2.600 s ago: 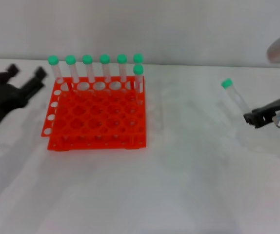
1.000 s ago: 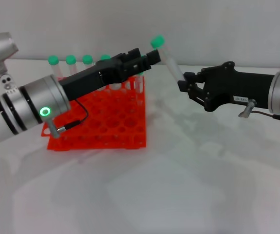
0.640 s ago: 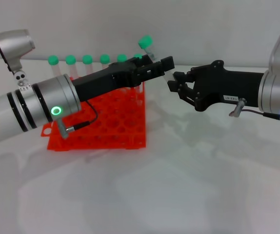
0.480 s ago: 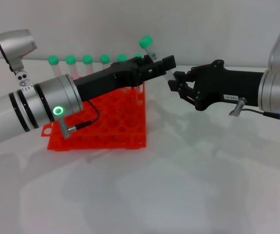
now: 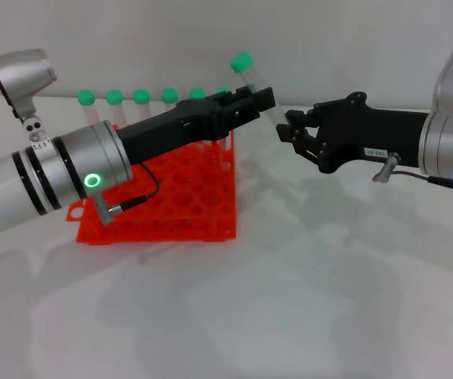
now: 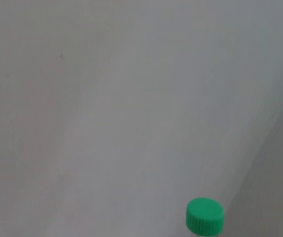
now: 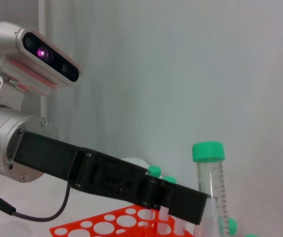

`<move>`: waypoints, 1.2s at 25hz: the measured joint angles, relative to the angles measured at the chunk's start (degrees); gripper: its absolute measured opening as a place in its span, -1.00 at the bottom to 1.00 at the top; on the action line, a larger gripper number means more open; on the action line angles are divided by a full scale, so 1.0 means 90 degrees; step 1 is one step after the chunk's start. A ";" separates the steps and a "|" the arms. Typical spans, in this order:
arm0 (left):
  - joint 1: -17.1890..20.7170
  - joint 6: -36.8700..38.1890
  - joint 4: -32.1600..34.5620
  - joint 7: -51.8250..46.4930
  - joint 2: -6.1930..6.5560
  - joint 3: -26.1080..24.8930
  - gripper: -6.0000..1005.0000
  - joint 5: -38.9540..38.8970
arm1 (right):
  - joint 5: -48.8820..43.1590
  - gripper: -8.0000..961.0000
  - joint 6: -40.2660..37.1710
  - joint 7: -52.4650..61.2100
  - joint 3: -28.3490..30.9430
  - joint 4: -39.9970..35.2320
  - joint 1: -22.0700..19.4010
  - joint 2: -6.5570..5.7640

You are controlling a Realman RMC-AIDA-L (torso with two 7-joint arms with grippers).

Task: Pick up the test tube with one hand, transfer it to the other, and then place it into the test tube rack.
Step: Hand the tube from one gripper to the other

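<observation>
The test tube (image 5: 252, 79), clear with a green cap, is held tilted in the air above the right rear corner of the orange-red test tube rack (image 5: 171, 197). My right gripper (image 5: 288, 133), on the blue-lit arm, is shut on its lower end. My left gripper (image 5: 262, 99), on the green-lit arm, reaches in from the left and crosses the tube's middle. In the left wrist view only the test tube's green cap (image 6: 205, 216) shows. The right wrist view has the test tube (image 7: 209, 168) upright, with the left gripper (image 7: 176, 197) in front of it.
Several other green-capped tubes (image 5: 141, 99) stand in the rack's back row, partly behind the left arm. The white table (image 5: 305, 284) stretches in front of and to the right of the rack. A grey wall rises behind.
Since 2.6 s ago both arms have come together above the rack's corner. In the last half second the right gripper and tube shifted slightly right and up, and the left gripper's tip drew back a little.
</observation>
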 joint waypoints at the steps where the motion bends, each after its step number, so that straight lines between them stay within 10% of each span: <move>1: 0.0001 0.0000 0.0001 0.0001 0.0000 -0.0008 0.08 -0.0003 | -0.0006 -0.62 0.0000 0.0000 0.0000 0.0002 0.0000 0.0000; 30: 0.0054 -0.0033 -0.0048 0.0007 -0.0012 -0.0059 -0.56 -0.0176 | -0.0025 -0.62 -0.0008 -0.0014 -0.0146 0.0103 0.0168 -0.0006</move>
